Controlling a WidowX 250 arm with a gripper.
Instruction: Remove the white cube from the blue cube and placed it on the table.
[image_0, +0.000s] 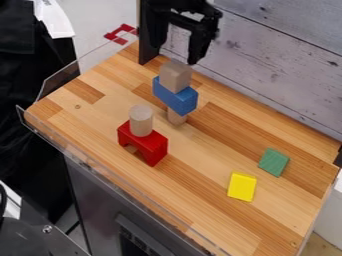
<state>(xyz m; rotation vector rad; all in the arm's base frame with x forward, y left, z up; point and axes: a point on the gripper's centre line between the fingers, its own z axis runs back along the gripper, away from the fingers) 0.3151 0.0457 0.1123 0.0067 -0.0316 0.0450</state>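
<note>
No legible text, no label, no brand, no number — no readable sign

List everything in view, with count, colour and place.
Cube: one, tan, on the blue block
Blue block: one, blue, on the lower cylinder
Lower cylinder: one, tan, under the blue block
Upper cylinder: one, tan, on the red arch
Red arch: one, red, left of centre
Yellow block: one, yellow, lower right
Green block: one, green, right
Table: one, wood-brown, under the blocks
Gripper: one, black, above the cube
</note>
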